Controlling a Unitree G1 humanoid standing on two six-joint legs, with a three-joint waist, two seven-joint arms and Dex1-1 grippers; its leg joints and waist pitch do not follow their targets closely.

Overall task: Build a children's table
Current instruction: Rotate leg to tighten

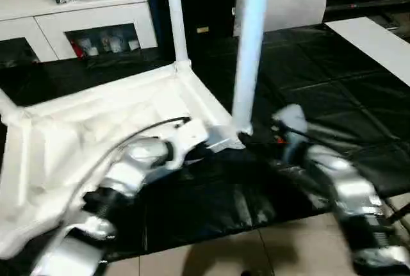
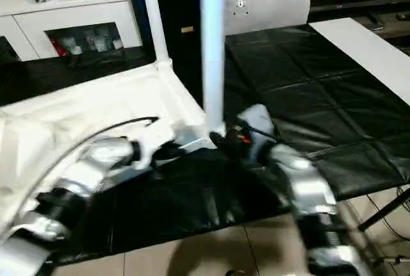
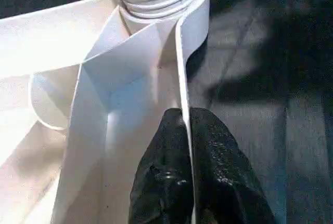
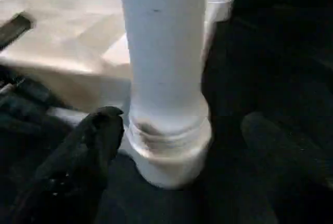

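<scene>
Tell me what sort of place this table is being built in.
Most likely a home living room. A white cabinet with toys on its top stands at the back, a grey cushion leans behind the black-covered work table, and pale floor tiles show at the work table's near edge.

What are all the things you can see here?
Tabletop: one, white, lying upside down on the cover.
Table legs: three, white, standing upright in corner sockets, the near one, the far one and the left one.
Cover: one, black, on the work table.
Cushion: one, grey, behind the cover.
Cabinet: one, white, at the back on the left.
Board: one, white, flat at the right.
Left pincer: black, shut on the tabletop's rim.
Right pincer: black, open around the near leg's base.
</scene>
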